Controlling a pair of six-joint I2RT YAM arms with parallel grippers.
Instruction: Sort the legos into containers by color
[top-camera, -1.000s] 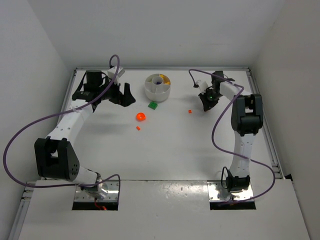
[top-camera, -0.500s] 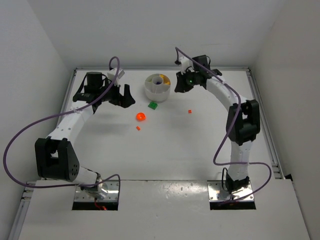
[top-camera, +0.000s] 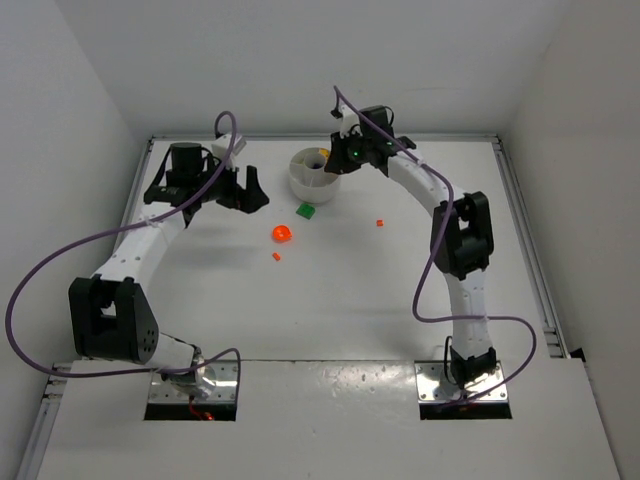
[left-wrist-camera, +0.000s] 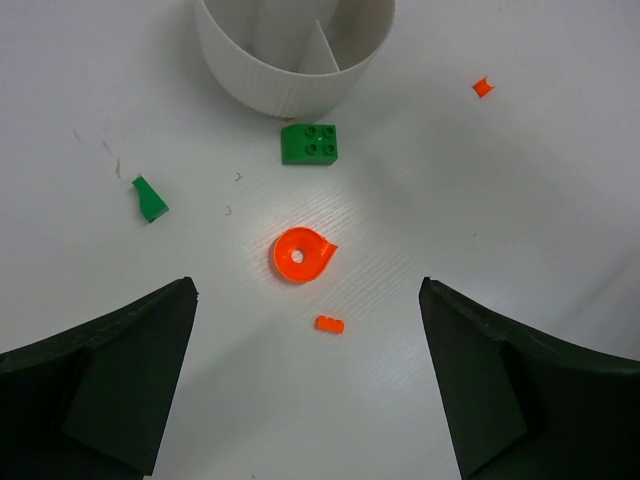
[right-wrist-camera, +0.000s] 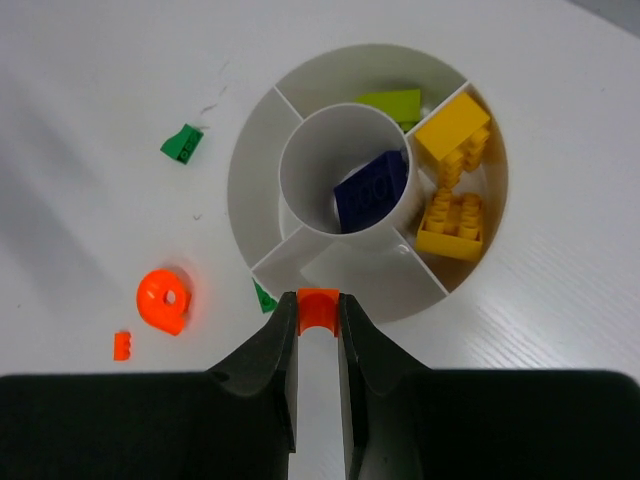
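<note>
a small orange-red lego (right-wrist-camera: 319, 300) is pinched between the narrow fingertips of the right gripper (right-wrist-camera: 319, 312), over the near rim of the white dish (right-wrist-camera: 250, 180). yellow bricks (right-wrist-camera: 452, 190) fill one wedge and a purple brick (right-wrist-camera: 370, 188) lies in the centre well. the left gripper (left-wrist-camera: 306, 292) hangs spread wide above a round orange piece (left-wrist-camera: 300, 257).

White table (top-camera: 340, 310), matte, faint grain. Enclosed left, back and right by plain white walls (top-camera: 330, 60). Metal rail (top-camera: 532, 250) along right table edge, another (top-camera: 40, 420) on left. Small dark scuff marks (left-wrist-camera: 107, 152) on surface. Glossy white panel (top-camera: 330, 420) at near edge.
</note>
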